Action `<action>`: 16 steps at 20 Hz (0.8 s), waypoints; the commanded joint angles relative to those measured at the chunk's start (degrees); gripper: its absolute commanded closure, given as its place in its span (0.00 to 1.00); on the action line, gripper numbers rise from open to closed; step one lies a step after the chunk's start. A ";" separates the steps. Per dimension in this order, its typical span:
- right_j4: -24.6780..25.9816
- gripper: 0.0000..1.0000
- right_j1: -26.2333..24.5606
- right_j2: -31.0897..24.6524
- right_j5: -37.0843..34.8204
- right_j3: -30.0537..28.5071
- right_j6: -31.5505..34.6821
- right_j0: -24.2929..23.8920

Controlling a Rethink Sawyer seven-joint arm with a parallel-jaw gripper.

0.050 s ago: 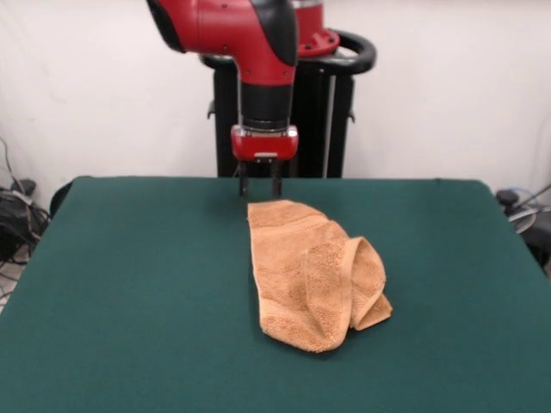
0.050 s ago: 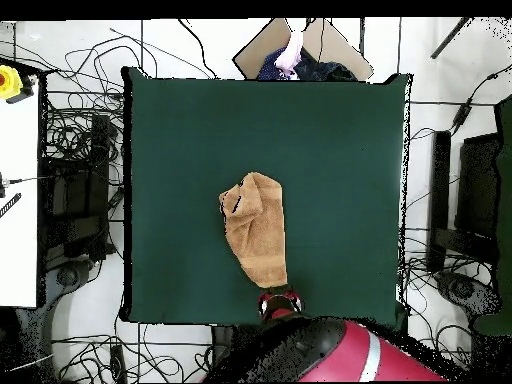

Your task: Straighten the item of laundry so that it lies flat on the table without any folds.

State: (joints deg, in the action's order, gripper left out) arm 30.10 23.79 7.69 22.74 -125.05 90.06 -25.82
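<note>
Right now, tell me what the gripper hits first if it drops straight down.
Probably the table, just beyond the towel's far edge; the gripper points down there, though depth is unclear and it might clip that edge.

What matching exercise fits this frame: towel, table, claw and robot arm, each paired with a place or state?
Things:
1. towel
2. table
3. claw
4. robot arm

Places or states:
A. covered in dark green cloth
B. red and black, coming down from above
C. crumpled, one side folded over itself
D. open, hovering at the towel's corner nearest the robot

Pairs: 1-C, 2-A, 3-D, 4-B
</note>
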 commanded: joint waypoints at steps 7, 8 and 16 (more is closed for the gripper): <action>-5.49 0.00 -8.86 -4.45 3.54 6.35 12.49 3.76; -5.75 0.00 -9.63 -4.26 4.32 6.64 12.65 4.00; -9.09 0.00 -11.89 -1.94 10.30 7.73 12.94 5.41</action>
State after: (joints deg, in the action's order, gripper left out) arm 27.69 16.13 8.35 27.74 -125.34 90.07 -22.48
